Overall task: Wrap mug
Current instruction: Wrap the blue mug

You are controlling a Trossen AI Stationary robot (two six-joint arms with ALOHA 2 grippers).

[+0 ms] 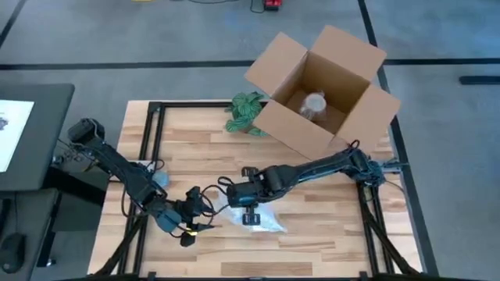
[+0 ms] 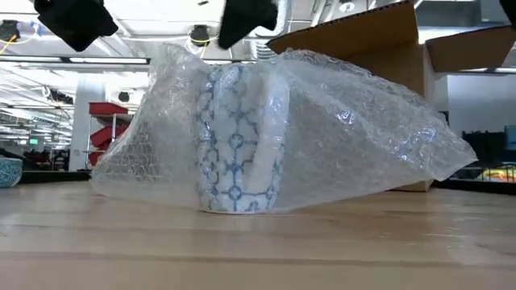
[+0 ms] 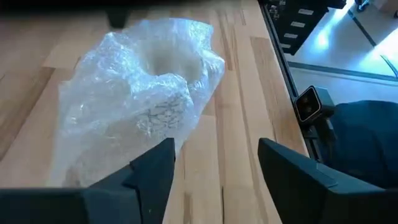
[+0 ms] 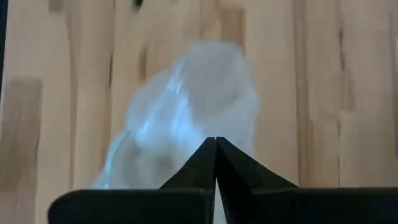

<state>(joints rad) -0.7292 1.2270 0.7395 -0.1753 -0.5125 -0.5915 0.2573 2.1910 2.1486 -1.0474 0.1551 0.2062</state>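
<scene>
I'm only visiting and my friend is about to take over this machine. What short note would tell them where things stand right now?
Left gripper: open, empty, just beside the bundle.
Right gripper: shut, holding nothing I can see, above the bundle.
Mug: upright on the table, draped in bubble wrap.
Cardboard box: open at the table's far edge.
Done: wrap laid over the mug.
Left: the wrap hangs loose and spread out; tuck it tight.

Bright, even light falls from ceiling lamps, the bubble wrap [image 2: 322, 137] shows white glare spots, shadows on the table [image 1: 328, 242] are soft, and the right wrist view is blurred.
</scene>
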